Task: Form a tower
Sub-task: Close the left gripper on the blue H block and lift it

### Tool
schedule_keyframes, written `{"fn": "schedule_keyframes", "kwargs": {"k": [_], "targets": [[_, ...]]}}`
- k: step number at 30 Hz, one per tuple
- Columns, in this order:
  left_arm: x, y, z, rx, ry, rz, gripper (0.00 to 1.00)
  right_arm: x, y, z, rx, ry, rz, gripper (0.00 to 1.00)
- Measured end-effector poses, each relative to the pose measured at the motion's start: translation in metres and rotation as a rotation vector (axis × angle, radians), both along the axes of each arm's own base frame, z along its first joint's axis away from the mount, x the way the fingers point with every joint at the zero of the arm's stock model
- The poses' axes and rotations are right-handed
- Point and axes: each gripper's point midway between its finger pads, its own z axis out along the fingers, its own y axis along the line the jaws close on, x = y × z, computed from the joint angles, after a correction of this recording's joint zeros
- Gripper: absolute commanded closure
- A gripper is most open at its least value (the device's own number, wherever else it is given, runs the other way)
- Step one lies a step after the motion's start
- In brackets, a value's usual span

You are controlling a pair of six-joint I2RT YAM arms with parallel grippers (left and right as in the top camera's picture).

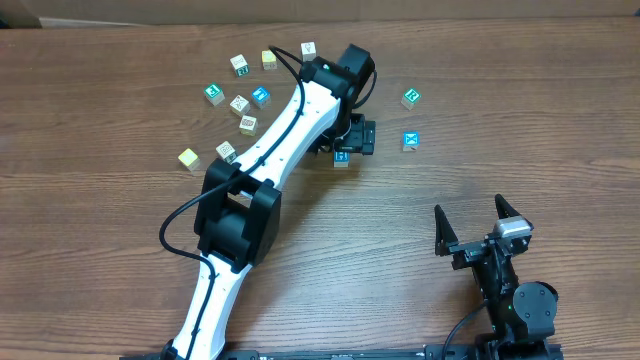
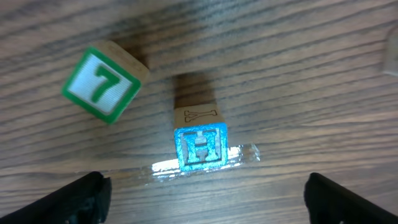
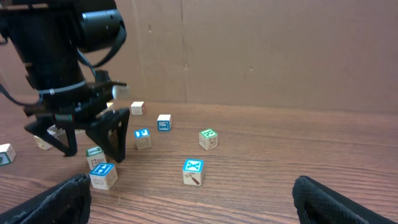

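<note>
The tower [image 2: 200, 148] stands only one cube high, as far as the right wrist view shows. It is a single wooden cube set flat on the tabletop [image 1: 120, 250] near its middle, a little toward the far edge. Its blue face with a white H-like mark is turned straight up. It is as wide as it is tall, so it has no long axis, and its sides lie roughly square to the wood grain. One plain side carries a thin line drawing.

The left end effector [image 2: 204, 196] hangs over it with its fingers spread wide. One dark finger shows in each lower corner of the left wrist view, and neither touches the cube between them. A clear strip [image 2: 245, 154] glints on the tabletop against the cube's base.

Just beside the tower, apart from it and turned at an angle to it, lies a green 7 cube [image 2: 102, 84].

The right end effector [image 1: 474, 222] hovers near the near edge toward the right corner, jaws apart and holding nothing.

Between the two arms, toward the right edge, a blue X cube [image 1: 410, 140] lies alone. A green-marked cube [image 1: 411, 97] sits beyond it toward the far edge. More loose cubes [image 1: 240, 103] are scattered toward the far left — cream, teal, blue and yellow faces among them
</note>
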Motion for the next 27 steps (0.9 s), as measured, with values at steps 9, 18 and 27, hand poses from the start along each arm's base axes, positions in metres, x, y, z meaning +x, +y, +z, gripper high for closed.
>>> {"fn": "schedule_keyframes", "kwargs": {"k": [9, 18, 27], "targets": [[-0.009, 0.004, -0.037, 0.013, 0.032, 0.06, 0.46, 0.0, 0.0, 0.0, 0.0, 0.0, 0.0, 0.0], [0.003, 0.0, -0.038, -0.004, -0.017, 0.072, 0.63, 0.0, 0.0, 0.0, 0.0, 0.0, 0.0, 0.0], [0.0, 0.012, -0.039, 0.06, -0.014, 0.08, 0.69, 0.0, 0.0, 0.0, 0.0, 0.0, 0.0, 0.0]]}}
